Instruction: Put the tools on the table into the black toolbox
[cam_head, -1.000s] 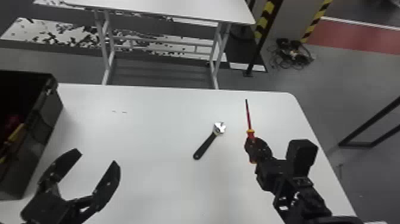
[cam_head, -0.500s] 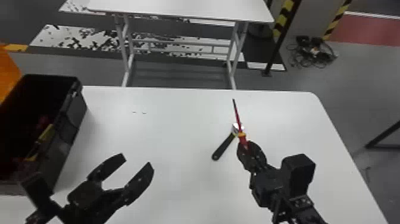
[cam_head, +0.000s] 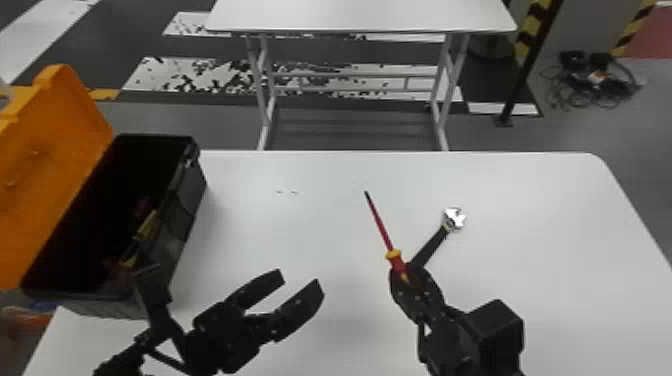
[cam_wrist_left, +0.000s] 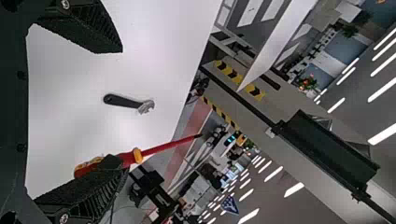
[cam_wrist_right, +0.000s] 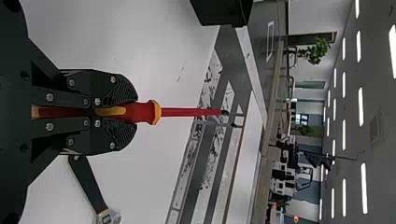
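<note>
Over the smooth white table (cam_head: 325, 225), the right gripper (cam_head: 406, 279) pinches a slim screwdriver (cam_head: 381, 227) by its red-and-yellow handle; a black-handled wrench (cam_head: 431, 246) with a shiny metal head lies flat there. The left gripper (cam_head: 301, 281) spreads its ribbed fingers. At the left, the open, orange-lidded black toolbox (cam_head: 187, 220) holds yellow and red items (cam_head: 146, 226)

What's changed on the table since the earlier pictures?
The right pincer has carried the screwdriver leftward past the wrench. The left pincer has shifted right, toward it. The head view has swung left. The wrench and black toolbox stayed put; nothing was let go.
</note>
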